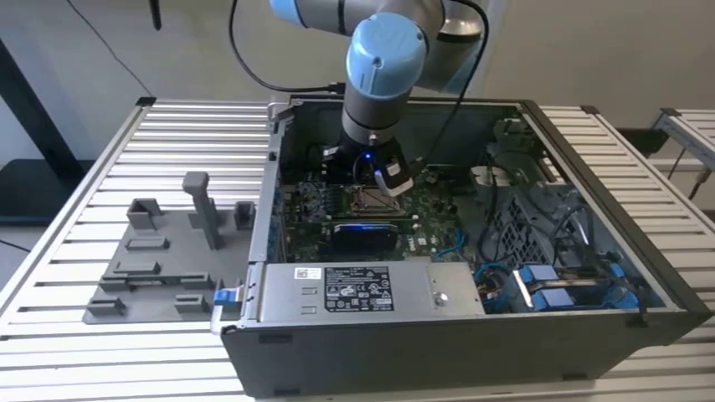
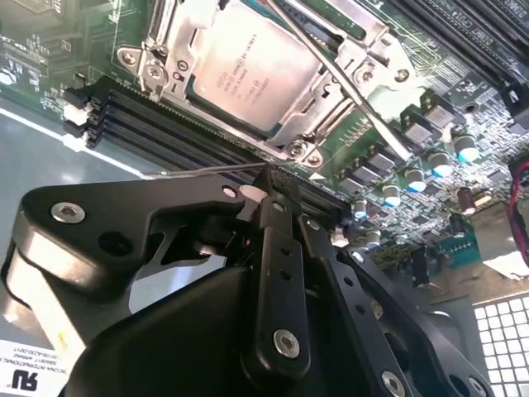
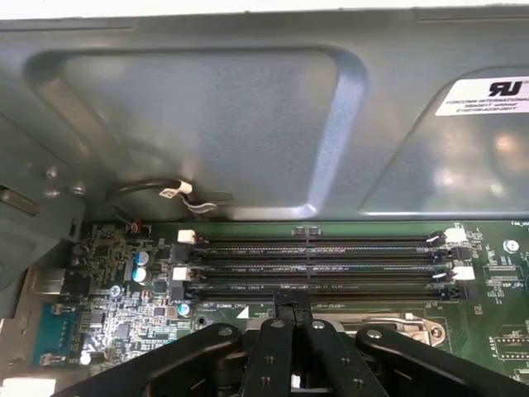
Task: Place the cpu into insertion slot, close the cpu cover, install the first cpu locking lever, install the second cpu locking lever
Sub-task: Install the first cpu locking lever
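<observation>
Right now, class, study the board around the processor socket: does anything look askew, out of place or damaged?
In the second wrist view, a silver locking lever slants across a corner of the cpu cover beside the seated cpu, apparently not latched flat. Nothing looks spilled or damaged.

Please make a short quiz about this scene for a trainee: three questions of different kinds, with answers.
1. True or false: the cpu lies in the insertion slot.
2. The gripper is: A) wide open; B) shut; C) holding a cable.
3. Fill in: the grey fixture plate lies on the exterior view's ____ of the computer case.
Key: 1 true; 2 B; 3 left.
</observation>
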Controlling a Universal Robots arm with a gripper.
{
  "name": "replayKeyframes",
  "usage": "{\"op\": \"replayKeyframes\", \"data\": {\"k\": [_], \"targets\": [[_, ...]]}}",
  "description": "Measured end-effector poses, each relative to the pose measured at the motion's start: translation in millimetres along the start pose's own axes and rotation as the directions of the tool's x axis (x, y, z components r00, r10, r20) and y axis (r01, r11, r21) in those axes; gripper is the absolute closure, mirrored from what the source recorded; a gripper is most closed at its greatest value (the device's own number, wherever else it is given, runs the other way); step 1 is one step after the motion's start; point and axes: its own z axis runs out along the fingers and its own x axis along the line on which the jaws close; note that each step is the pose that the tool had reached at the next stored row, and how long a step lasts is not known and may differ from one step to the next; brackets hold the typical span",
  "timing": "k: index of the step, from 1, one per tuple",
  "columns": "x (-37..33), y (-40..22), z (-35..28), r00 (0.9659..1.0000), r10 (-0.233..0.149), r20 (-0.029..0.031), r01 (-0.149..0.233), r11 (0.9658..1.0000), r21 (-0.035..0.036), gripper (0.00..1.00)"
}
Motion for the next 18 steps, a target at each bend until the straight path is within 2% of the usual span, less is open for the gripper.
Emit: {"op": "replayKeyframes", "data": {"k": [18], "targets": [[-16.9,0.3,3.9,1.0000,0.000,0.0000,0.000,1.0000,0.0001,0.89]]}}
